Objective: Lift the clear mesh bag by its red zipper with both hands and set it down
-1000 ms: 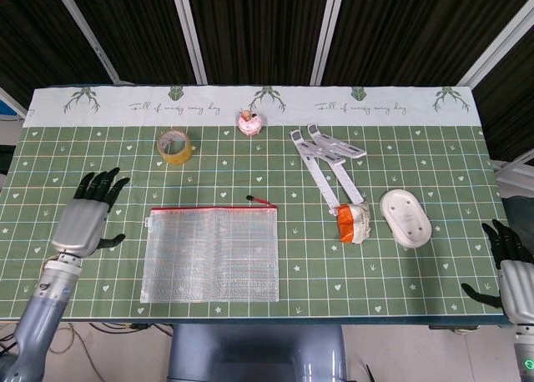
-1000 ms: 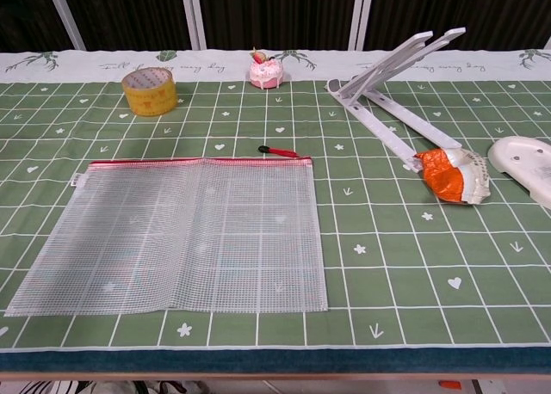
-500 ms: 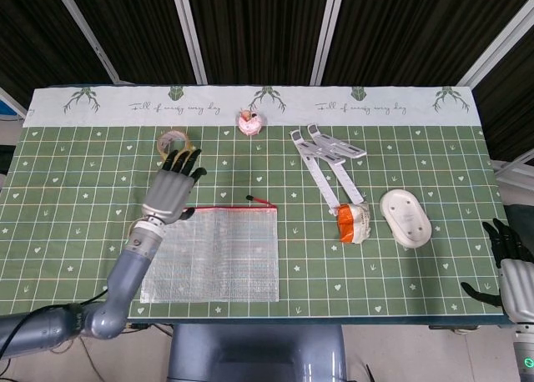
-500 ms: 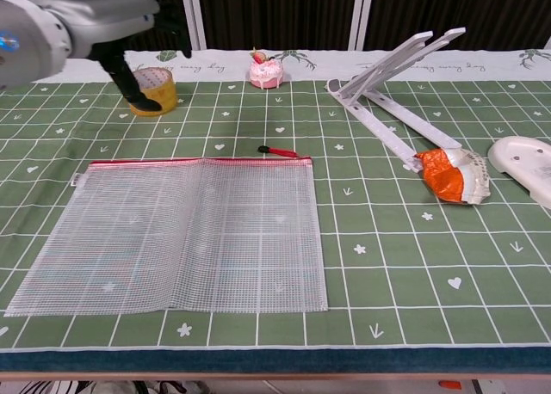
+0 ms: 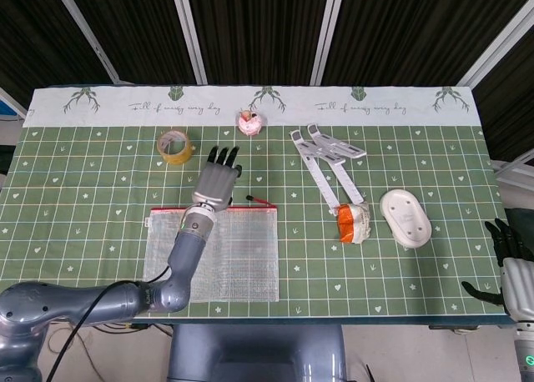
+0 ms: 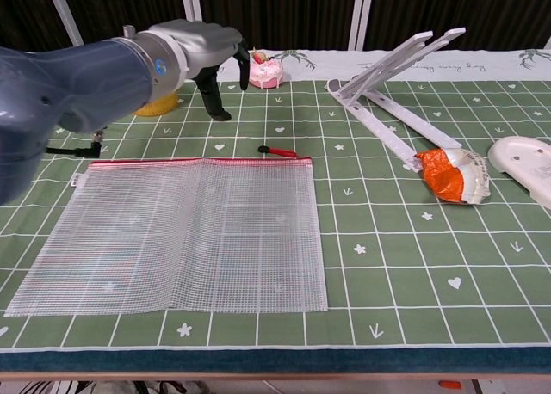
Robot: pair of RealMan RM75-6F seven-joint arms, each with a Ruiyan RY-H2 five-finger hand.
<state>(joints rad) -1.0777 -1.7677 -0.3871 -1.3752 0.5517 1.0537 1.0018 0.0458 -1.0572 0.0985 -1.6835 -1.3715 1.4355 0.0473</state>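
Observation:
The clear mesh bag (image 5: 213, 253) (image 6: 181, 239) lies flat on the green grid cloth, near the front edge. Its red zipper (image 5: 209, 208) (image 6: 172, 161) runs along the far edge, and the pull tab (image 5: 260, 200) (image 6: 280, 151) sticks out at the right end. My left hand (image 5: 216, 182) (image 6: 211, 71) hovers over the cloth just beyond the zipper, fingers stretched out and apart, holding nothing. My right hand (image 5: 507, 261) hangs off the table's front right corner with its fingers spread and nothing in it; the chest view does not show it.
A yellow tape roll (image 5: 175, 146) (image 6: 155, 106) sits at the back left, partly behind my left arm in the chest view. A pink toy cake (image 5: 249, 123) (image 6: 266, 70), a white folding stand (image 5: 325, 161) (image 6: 392, 110), an orange-white packet (image 5: 352, 222) (image 6: 449, 172) and a white oval dish (image 5: 405, 218) (image 6: 525, 162) lie to the right.
My left hand has swept right, from the table's left side past the tape roll to just beyond the zipper. The bag and the right hand have stayed put.

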